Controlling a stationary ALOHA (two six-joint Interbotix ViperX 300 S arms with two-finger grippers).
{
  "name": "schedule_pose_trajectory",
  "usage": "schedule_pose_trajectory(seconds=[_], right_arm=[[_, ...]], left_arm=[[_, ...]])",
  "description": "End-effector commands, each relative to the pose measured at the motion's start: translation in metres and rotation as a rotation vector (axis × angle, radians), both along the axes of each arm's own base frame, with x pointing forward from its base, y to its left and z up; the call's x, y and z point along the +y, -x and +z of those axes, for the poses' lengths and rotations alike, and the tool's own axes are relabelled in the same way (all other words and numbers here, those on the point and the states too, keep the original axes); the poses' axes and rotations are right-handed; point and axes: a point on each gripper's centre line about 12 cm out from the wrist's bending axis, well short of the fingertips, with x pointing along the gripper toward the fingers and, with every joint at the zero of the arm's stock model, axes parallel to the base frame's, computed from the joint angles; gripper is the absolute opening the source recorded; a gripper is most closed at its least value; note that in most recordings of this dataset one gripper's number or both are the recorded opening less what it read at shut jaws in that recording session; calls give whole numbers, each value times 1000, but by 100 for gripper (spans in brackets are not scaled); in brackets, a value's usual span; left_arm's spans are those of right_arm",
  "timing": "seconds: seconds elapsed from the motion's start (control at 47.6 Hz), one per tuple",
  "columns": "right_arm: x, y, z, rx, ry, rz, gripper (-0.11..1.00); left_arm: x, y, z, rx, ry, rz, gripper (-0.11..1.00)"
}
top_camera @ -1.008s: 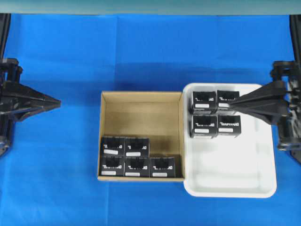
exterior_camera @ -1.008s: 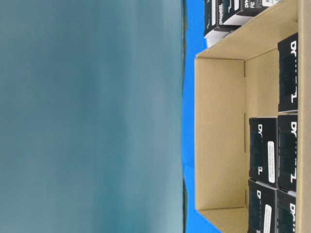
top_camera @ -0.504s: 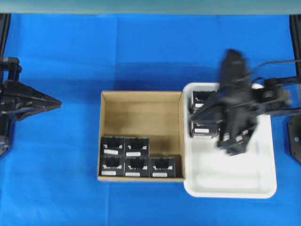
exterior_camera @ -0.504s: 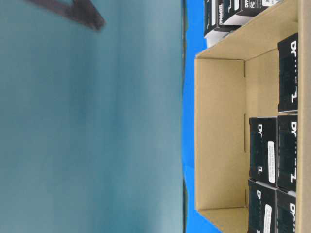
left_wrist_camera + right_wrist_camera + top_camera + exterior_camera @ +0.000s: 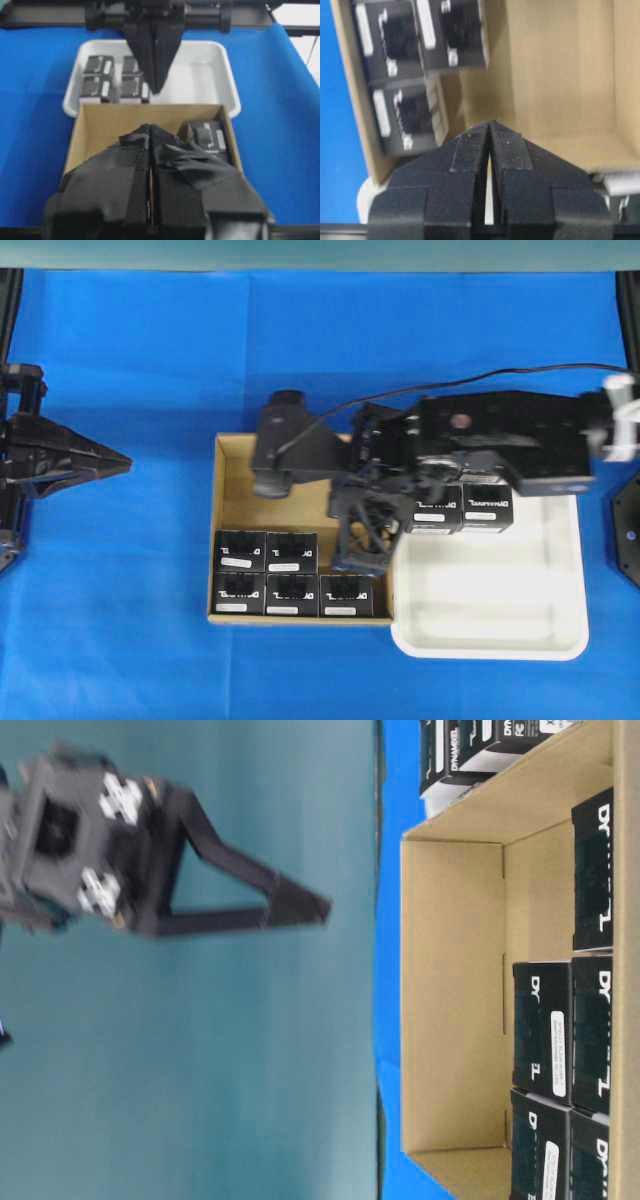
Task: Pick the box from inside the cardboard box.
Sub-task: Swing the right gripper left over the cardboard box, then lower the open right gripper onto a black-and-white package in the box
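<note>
Overhead view: the right arm stretches across from the white plastic tray [image 5: 560, 640] and out over the cardboard box [image 5: 232, 465], a plain brown corrugated carton with low walls. Its right gripper [image 5: 360, 552] hangs above the carton's right side, near the black boxes, fingers pressed together and holding nothing. Right wrist view confirms it: two dark, pebbled pads [image 5: 470, 145] meet at a point over bare brown cardboard. Five small black cube-like boxes sit inside the carton, three along the near wall and two behind them; the box [image 5: 345, 594] at the right end of that front row lies just below the gripper in the overhead view, white label strip showing. More black boxes rest in the glossy tray, partly hidden under the arm. Far left, over the blue table [image 5: 120, 640], the left gripper [image 5: 118, 460] hovers well apart from everything, its tapered fingers closed to a wedge, empty.
</note>
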Motion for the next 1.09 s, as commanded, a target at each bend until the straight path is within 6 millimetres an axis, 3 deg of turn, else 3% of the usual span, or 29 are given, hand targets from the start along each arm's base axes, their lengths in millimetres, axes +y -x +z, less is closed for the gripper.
schedule_pose_trajectory(seconds=[0.0, 0.21, 0.336, 0.441, 0.609, 0.672, 1.071], right_arm=[[1, -14, 2, -17, 9, 29, 6], [2, -26, -8, 27, 22, 85, 9], [2, -31, -9, 17, 27, 100, 19], [2, -33, -12, 16, 29, 105, 40], [-1, -37, -26, 40, 31, 108, 89], [0, -39, -31, 42, 27, 107, 98], [4, -52, -63, 35, -129, 109, 98]], left_arm=[[0, -2, 15, -37, -2, -2, -3], [0, -3, 15, -35, -9, -2, -3], [0, -2, 17, -40, -5, -2, -3], [-1, -2, 17, -40, -5, -7, -3], [-2, -3, 16, -35, -3, -8, -3], [-1, -3, 16, -37, -3, -6, -3], [-2, -1, 16, -26, -3, -11, -3]])
